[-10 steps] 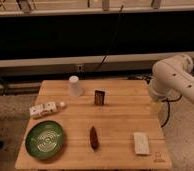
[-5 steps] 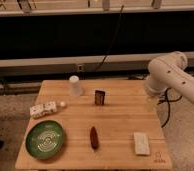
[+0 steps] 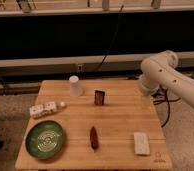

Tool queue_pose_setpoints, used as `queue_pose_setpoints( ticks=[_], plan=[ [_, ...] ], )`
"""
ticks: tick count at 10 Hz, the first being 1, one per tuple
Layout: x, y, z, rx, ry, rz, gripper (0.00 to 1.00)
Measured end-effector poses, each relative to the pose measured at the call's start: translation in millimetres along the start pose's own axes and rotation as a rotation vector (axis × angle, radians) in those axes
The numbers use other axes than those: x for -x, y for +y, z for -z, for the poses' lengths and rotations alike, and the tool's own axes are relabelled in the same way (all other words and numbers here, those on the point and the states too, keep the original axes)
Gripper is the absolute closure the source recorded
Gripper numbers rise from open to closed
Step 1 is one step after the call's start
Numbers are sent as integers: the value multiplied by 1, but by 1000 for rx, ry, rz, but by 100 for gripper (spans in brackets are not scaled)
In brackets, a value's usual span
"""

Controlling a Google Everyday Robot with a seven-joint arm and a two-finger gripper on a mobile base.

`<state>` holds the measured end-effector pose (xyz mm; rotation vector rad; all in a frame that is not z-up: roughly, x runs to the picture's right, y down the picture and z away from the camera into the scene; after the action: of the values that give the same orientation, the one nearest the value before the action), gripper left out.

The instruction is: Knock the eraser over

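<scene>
The eraser (image 3: 99,97) is a small dark slab standing upright near the middle of the back half of the wooden table (image 3: 120,125). The white arm (image 3: 162,75) reaches in from the right, its bent joint over the table's back right corner. The gripper (image 3: 144,102) hangs below that joint near the right edge, to the right of the eraser and apart from it.
An upturned white cup (image 3: 76,85) stands left of the eraser. A reddish-brown pointed object (image 3: 93,137) lies in front of it. A white flat block (image 3: 140,143) lies front right, a green plate (image 3: 45,140) front left, and a white bottle lying at the left edge.
The arm has swung leftward, from beyond the table's right edge to over its back right corner. The objects on the table have not moved.
</scene>
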<state>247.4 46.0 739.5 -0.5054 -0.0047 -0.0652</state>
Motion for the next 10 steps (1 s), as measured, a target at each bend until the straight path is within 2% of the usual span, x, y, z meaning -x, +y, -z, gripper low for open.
queue_pose_setpoints(
  ticks=[2, 5, 7, 10],
  plan=[
    [2, -2, -4, 1, -2, 10, 20],
    [28, -18, -14, 1, -12, 41, 20],
    [26, -19, -21, 5, -11, 48, 20],
    [45, -29, -33, 9, -30, 63, 20]
  ],
)
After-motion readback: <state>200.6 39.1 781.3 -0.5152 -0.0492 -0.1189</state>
